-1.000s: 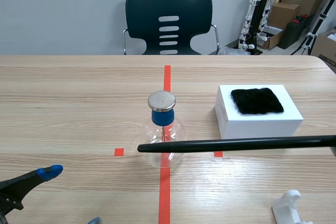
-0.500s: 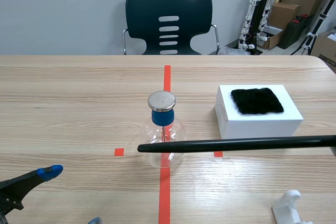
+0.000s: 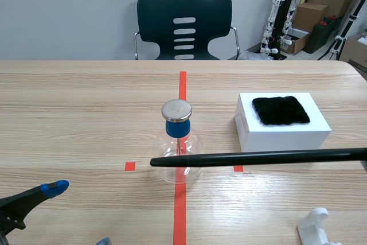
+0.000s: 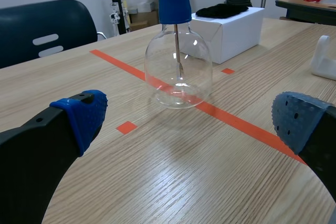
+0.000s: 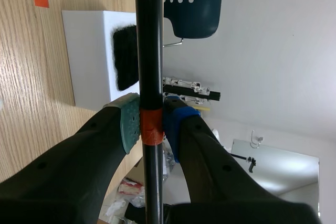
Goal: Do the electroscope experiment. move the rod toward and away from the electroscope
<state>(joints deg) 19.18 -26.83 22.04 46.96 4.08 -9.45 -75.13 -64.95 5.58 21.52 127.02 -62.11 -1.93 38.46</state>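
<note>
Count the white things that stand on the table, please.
2. The white box, with the black cloth on it, stands right of the electroscope. The white holder is at the near right edge, partly cut off. More may lie outside the view.

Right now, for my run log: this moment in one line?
right gripper shut on long black rod | rod tip near clear glass electroscope flask | left gripper open

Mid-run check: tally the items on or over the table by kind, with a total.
electroscope: 1
black rod: 1
white box: 1
black cloth: 1
white holder: 1
Total: 5
</note>
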